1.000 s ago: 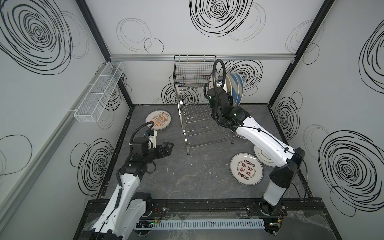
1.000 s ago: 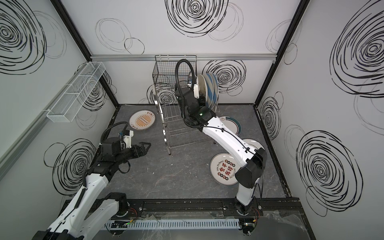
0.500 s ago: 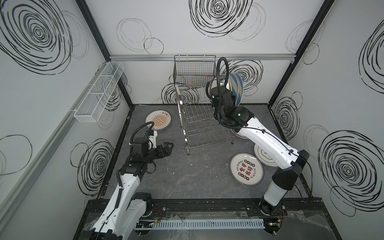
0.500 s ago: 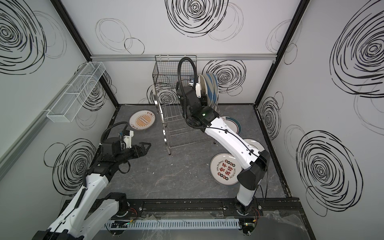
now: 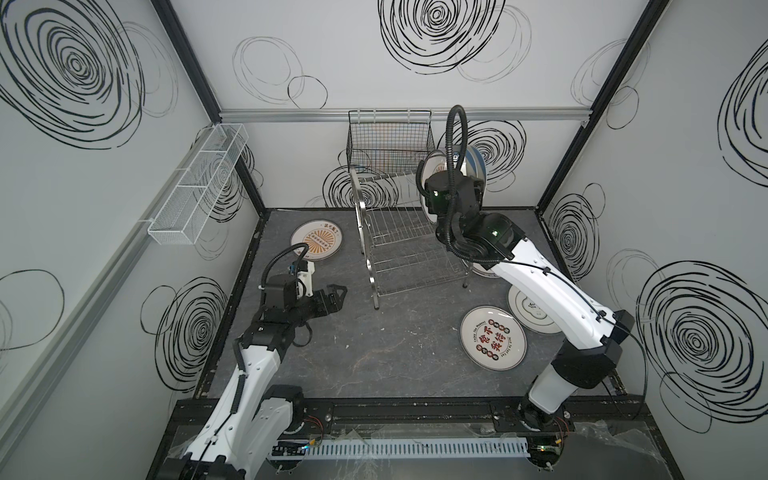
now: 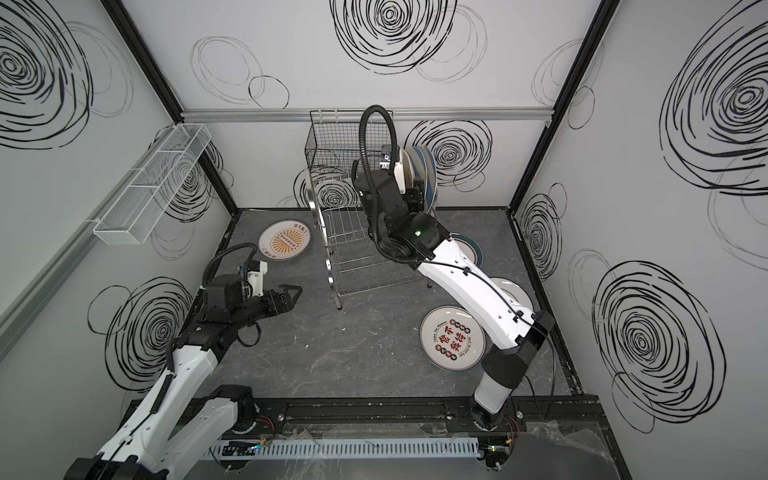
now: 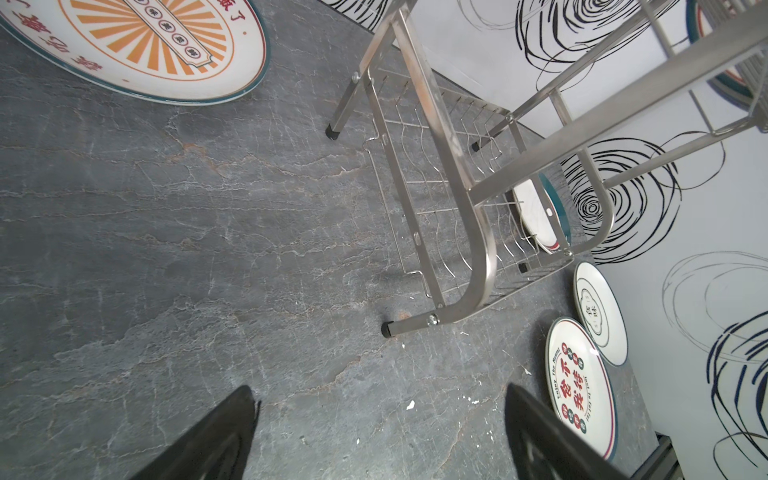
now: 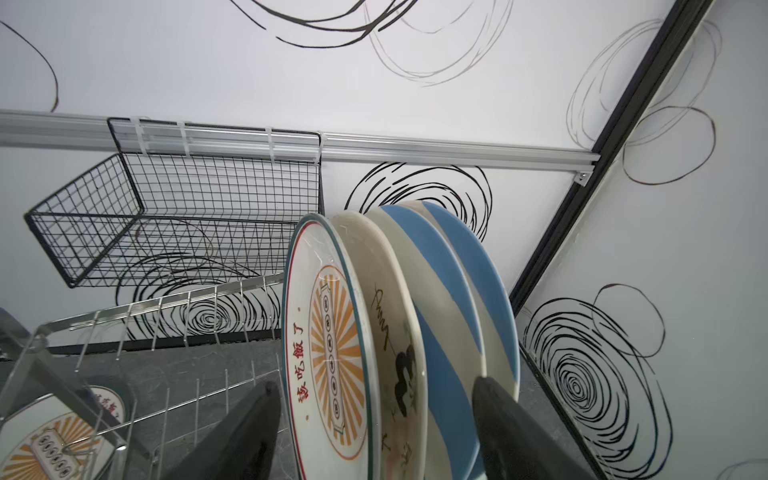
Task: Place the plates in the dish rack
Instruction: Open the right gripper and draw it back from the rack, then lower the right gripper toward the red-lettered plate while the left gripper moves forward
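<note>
R gripper (image 8: 374,382) now spread wide, sunburst plate (image 8: 328,353) freed, on edge in rack (image 5: 403,245), L gripper (image 7: 379,390) wide, empty.

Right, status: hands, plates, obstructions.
Left hand open, empty. Right hand open, straddling four racked plates in dish rack. Four loose plates flat on table; right arm overhangs one.

A black wire-mesh basket (image 5: 388,143) is hanging from a silver aluminium rail (image 5: 270,113); a long white mesh tray (image 5: 199,183) is hanging along a side wall.
</note>
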Motion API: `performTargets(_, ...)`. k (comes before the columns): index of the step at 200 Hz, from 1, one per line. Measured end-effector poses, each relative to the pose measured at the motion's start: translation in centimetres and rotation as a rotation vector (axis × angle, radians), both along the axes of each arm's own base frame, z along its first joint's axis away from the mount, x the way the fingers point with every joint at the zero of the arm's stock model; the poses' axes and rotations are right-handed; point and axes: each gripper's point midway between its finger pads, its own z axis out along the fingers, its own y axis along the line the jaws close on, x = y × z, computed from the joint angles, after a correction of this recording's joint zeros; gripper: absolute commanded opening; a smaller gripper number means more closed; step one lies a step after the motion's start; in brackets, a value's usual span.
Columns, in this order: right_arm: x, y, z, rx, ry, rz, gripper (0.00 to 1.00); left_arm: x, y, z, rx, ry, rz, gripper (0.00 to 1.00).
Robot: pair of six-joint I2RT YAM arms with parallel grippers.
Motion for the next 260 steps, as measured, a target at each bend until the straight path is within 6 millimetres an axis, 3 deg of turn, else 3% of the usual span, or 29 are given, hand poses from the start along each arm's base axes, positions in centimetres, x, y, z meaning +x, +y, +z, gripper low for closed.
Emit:
performTargets(40, -2.8, 0.5, 1.2, 0.05, -0.004, 0.13, 0.92, 0.0, 0.1, 0.1, 0.003, -0.005, 0.003, 0.96)
performTargets(104, -12.1, -0.6, -1.2, 0.237, -0.031, 0.507, 1.0, -0.6, -1.7, -0.2, 0.052, -0.006, -0.041, 0.96)
performTargets(131, -14.7, -0.7, -4.1, 0.296, -0.01, 0.631, 1.0, -1.6, -3.7, -0.8, 0.103, -0.001, -0.099, 0.96)
performTargets(160, -15.7, 0.0, -8.0, 0.322, 0.064, 0.687, 1.0, -2.8, -5.1, -1.5, 0.163, 0.016, -0.13, 0.96)
performTargets(206, -17.0, 1.5, -13.4, 0.34, 0.209, 0.763, 1.0, -2.9, -4.2, -2.1, 0.197, 0.06, -0.038, 0.96)
performTargets(229, -18.6, 0.7, -15.8, 0.383, 0.247, 0.794, 1.0, -1.8, -3.8, -1.6, 0.221, 0.085, 0.01, 0.96)
performTargets(260, -20.3, 0.3, -19.1, 0.457, 0.302, 0.829, 1.0, 1.9, -3.5, 1.1, 0.241, 0.084, 0.07, 0.96)
